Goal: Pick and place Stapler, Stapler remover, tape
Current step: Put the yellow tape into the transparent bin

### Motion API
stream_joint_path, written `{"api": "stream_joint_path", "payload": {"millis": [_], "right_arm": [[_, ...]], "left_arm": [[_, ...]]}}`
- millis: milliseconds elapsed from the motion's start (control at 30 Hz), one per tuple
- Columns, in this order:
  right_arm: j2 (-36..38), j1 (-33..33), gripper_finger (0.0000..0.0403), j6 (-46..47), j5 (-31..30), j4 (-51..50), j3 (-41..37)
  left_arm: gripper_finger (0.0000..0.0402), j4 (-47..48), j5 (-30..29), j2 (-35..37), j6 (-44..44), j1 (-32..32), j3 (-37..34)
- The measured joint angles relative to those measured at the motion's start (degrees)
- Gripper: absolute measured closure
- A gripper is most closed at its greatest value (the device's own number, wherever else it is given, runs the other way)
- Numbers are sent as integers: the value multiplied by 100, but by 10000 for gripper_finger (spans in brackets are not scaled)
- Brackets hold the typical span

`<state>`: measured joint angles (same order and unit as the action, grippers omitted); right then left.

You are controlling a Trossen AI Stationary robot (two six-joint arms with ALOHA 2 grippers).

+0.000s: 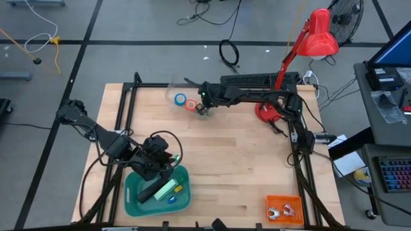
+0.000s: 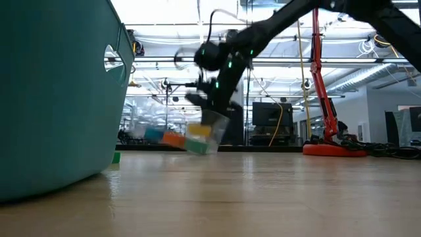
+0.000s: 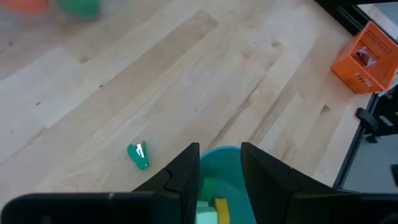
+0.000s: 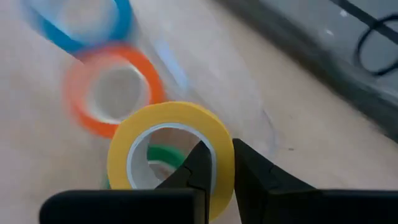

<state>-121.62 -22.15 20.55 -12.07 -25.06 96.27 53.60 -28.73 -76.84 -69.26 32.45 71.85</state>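
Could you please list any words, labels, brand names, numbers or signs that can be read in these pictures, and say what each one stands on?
No text can be read in any view.
The tape rolls by the right gripper show no print.
The teal bin under the left gripper and the orange bin show no label.
Screens and boxes in the room behind are too small and blurred to read.

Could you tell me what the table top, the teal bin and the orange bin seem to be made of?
The table top looks like pale wood planks with a smooth matte finish: grain and seams show. The teal bin appears to be moulded plastic, opaque and slightly glossy. The orange bin is probably plastic too, with a perforated, mesh-like wall in the left wrist view.
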Motion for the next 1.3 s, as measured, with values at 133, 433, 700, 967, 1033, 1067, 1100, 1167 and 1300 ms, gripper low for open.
{"api": "stream_joint_path", "payload": {"millis": [133,433,700,967,1033,1067,1100,1167,1300], "right_arm": [[-34,-5,372,-209,-201,-32,-20],[76,-154,367,-514,-751,76,-17],[63,-149,371,-661,-818,-84,-26],[56,-209,371,-927,-1312,-398,-28],[56,-250,371,-935,-1321,-483,-28],[56,-274,371,-937,-1317,-521,-28],[56,-298,371,-938,-1312,-547,-26],[56,-345,371,-953,-1268,-646,-26],[56,-454,351,-978,-1005,-696,-24]], "left_arm": [[284,13,2,0,-54,0,0],[284,31,13,0,-73,-26,0],[284,35,12,0,-73,-31,0],[284,59,11,0,-71,-31,0],[284,72,11,0,-45,-33,0],[284,70,13,0,-37,-38,0],[284,70,13,0,-30,-50,0],[284,72,15,0,-27,-68,0],[284,81,17,0,-11,-99,0]]}}
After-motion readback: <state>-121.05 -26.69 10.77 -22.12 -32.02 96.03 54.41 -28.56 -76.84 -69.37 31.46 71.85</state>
